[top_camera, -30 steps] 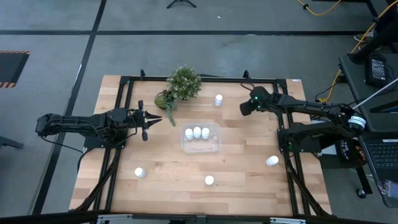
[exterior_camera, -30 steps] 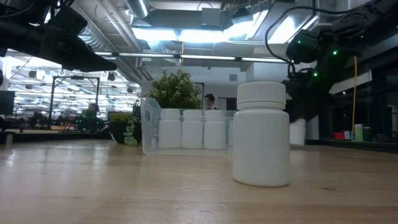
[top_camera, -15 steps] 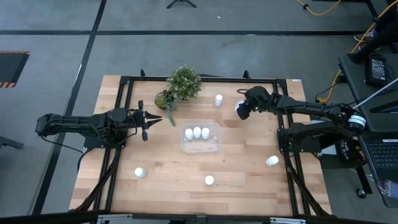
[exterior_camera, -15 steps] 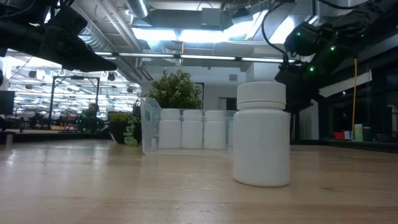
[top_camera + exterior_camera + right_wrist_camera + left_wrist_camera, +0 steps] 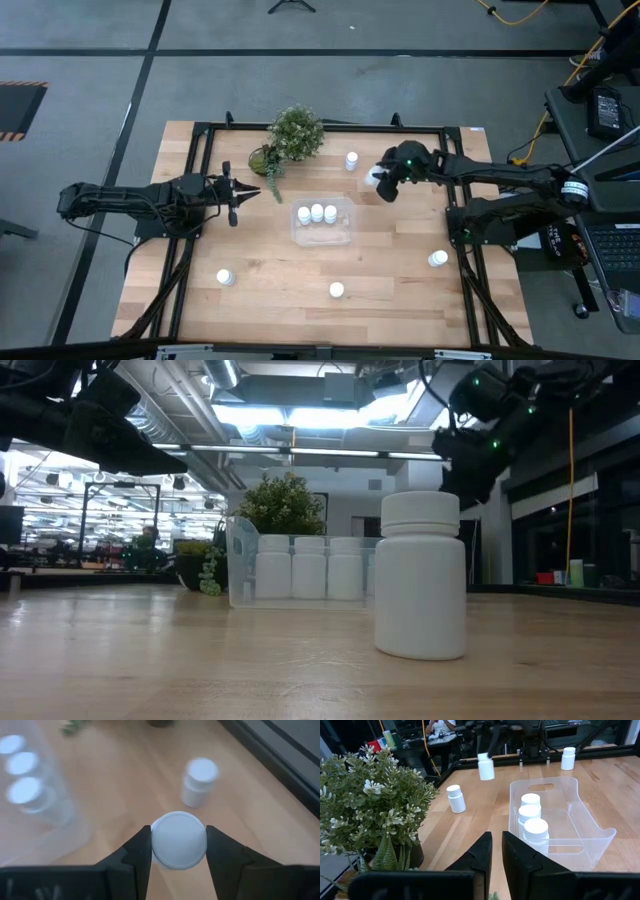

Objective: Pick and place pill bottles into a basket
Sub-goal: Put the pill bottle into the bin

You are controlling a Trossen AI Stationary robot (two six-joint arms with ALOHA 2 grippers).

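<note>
My right gripper [image 5: 381,182] hangs above the table's far middle, right of the clear basket [image 5: 346,236], shut on a white pill bottle [image 5: 485,766]. Three bottles [image 5: 317,212] stand in a row in the basket's far half. More bottles stand on the wood: one [image 5: 351,159] at the far side, one [image 5: 225,277] near left, one [image 5: 337,290] near middle, one [image 5: 438,258] at the right. My left gripper [image 5: 240,190] waits shut at the left, beside the plant. My right gripper pinches the bottle at its cap [image 5: 178,840] between its two fingers [image 5: 138,851], one on each side. The fingers come slanting down from the table's right. The bottle hangs below them, about upright, lifted clear of the table [image 5: 485,770].
A small potted green plant [image 5: 292,135] stands at the far edge, left of the held bottle. A black frame [image 5: 320,126] runs around the table's far and side edges. In the low view one bottle [image 5: 421,575] stands close to the camera.
My right gripper has risen and gone a little toward the basket, rolling its wrist. The bottle that stood on the table under it now hangs lifted clear between its fingers.
</note>
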